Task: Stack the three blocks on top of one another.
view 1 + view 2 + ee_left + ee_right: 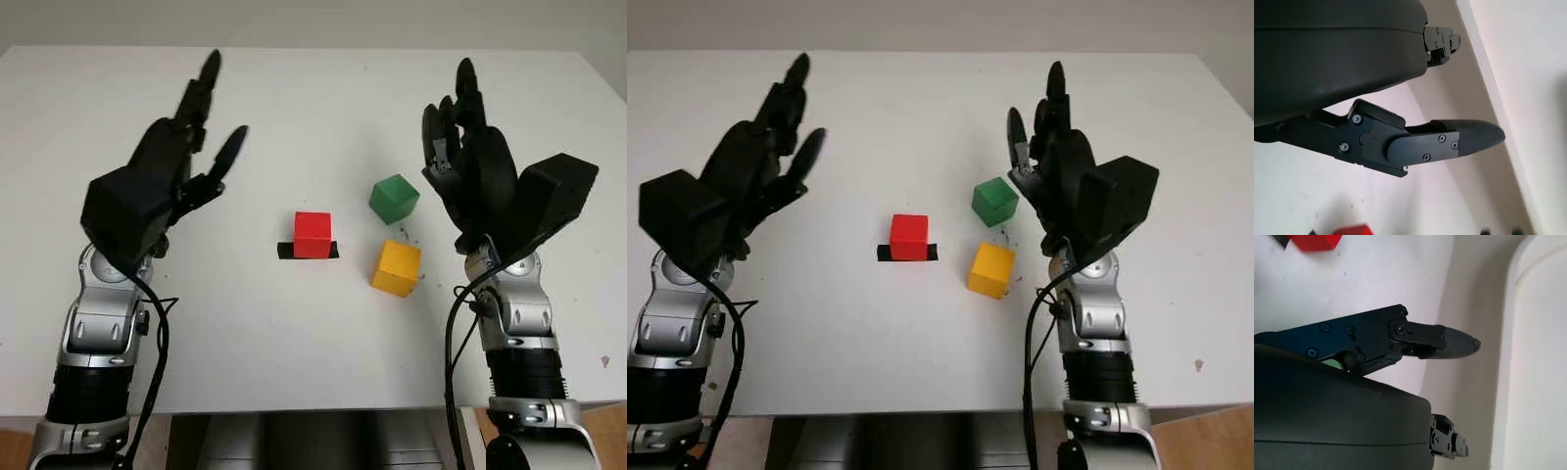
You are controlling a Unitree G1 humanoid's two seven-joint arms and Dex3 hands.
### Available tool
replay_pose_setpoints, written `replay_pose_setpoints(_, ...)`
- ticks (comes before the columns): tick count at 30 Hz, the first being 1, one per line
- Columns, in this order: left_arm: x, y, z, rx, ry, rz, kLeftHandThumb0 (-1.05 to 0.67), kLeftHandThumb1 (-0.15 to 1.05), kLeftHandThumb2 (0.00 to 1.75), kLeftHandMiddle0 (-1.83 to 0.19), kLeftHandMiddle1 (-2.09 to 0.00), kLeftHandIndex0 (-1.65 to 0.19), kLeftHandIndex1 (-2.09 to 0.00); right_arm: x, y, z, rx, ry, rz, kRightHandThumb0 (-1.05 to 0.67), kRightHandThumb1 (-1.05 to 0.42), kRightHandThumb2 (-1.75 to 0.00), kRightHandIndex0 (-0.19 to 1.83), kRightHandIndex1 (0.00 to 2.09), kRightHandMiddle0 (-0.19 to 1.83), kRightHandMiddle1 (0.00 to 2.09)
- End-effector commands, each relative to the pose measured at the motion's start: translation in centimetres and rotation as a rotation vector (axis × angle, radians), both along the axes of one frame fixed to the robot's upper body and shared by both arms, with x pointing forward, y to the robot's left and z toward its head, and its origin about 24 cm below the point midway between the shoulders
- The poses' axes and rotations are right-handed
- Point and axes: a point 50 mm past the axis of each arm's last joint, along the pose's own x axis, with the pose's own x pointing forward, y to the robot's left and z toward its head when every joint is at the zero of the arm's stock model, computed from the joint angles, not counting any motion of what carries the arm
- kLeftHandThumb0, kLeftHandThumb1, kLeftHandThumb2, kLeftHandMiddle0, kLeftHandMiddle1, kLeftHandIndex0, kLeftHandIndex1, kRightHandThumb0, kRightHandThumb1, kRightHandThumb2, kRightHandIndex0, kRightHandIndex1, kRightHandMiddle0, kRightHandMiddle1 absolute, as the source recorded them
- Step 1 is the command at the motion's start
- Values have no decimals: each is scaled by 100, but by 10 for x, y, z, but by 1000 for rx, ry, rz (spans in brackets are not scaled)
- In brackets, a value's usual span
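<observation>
A red block (313, 234) sits at the table's middle on a strip of black tape (286, 251). To its right lie a green block (394, 199) and, nearer to me, a yellow block (396, 267); the three stand apart. My left hand (206, 122) is raised above the table left of the red block, open and holding nothing. My right hand (449, 113) hangs open just right of the green block, not touching it. The red block's edge (1312, 242) appears in the right wrist view, and again in the left wrist view (1352, 230).
The white table (294, 333) reaches to a pale wall at the back. Its front edge runs near my arms' bases. A small dark speck (604, 361) marks the table at the right.
</observation>
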Motion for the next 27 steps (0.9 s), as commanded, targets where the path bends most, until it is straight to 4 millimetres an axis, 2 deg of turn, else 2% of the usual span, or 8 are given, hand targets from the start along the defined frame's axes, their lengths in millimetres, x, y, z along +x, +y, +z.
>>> replay_pose_setpoints(1,-1,8,-13,-61,14,26,-71,105,52,16,-4,13,-4,4,-6,7,-73,-17,-19,-52,-105,-30,-9,6,-8,8)
replay_pose_setpoints(6,-5,17,-27,-141,-9,71,-67,105,49,16,-5,13,-5,13,-19,16,-183,-34,-10,-48,-101,-10,3,12,1,13)
replay_pose_setpoints(14,-9,22,-37,-196,-21,94,-68,105,48,13,-6,10,-6,8,-37,46,-554,-117,22,-39,-89,-3,18,19,14,23)
replay_pose_setpoints(19,-12,21,-36,-179,-10,97,-67,105,50,13,-5,10,-6,-3,-43,62,-873,-166,78,-33,-81,-4,17,14,22,19)
replay_pose_setpoints(21,-14,22,-35,-176,-8,96,-66,105,51,15,-5,11,-5,-10,-43,70,-1015,-214,101,-35,-75,-4,28,15,35,14)
replay_pose_setpoints(24,-16,21,-32,-193,-11,100,-64,105,52,16,-5,13,-4,-21,-40,80,-1193,-284,168,-38,-71,-4,37,16,45,12)
replay_pose_setpoints(27,-18,20,-31,-205,-19,94,-63,105,55,18,-4,14,-4,-32,-37,85,-1363,-328,226,-37,-72,-5,41,16,47,10)
